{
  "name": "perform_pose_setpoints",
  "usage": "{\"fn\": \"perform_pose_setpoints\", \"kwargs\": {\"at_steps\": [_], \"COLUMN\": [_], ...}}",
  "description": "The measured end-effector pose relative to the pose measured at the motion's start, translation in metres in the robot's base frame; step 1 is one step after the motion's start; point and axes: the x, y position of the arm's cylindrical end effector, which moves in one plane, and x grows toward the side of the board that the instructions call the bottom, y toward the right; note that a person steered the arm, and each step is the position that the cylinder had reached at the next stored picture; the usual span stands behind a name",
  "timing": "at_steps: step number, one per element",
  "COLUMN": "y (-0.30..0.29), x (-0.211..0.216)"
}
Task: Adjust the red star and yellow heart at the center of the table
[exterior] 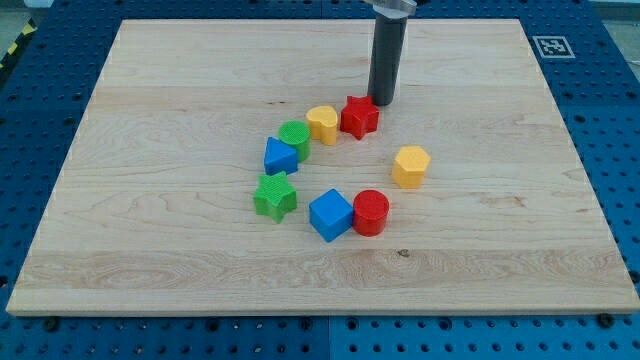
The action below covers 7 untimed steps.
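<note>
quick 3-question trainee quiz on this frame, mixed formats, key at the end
1. True or false: my tip is at the red star, on its upper-right side.
2. Which block sits right beside the red star, on the view's left? A) yellow heart B) blue cube C) red cylinder
3. Fill in: the yellow hexagon stands alone toward the view's ____.

Key: 1 true; 2 A; 3 right.

Red star lying flat on the wooden board, a little far of centre, points spread, top face up. Yellow heart just left of it, touching or nearly so, also flat, lobes toward the far side as far as can be told. Both upright, unstacked.
</note>
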Motion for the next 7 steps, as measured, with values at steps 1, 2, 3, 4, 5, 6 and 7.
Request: {"fn": "perform_pose_setpoints", "kwargs": {"at_steps": [1, 2, 3, 4, 5, 6, 7], "y": [-0.003, -0.018, -0.019, -0.019, -0.022, -0.032, -0.012], "x": [0.0, 0.0, 0.0, 0.001, 0.008, 0.02, 0.019]}}
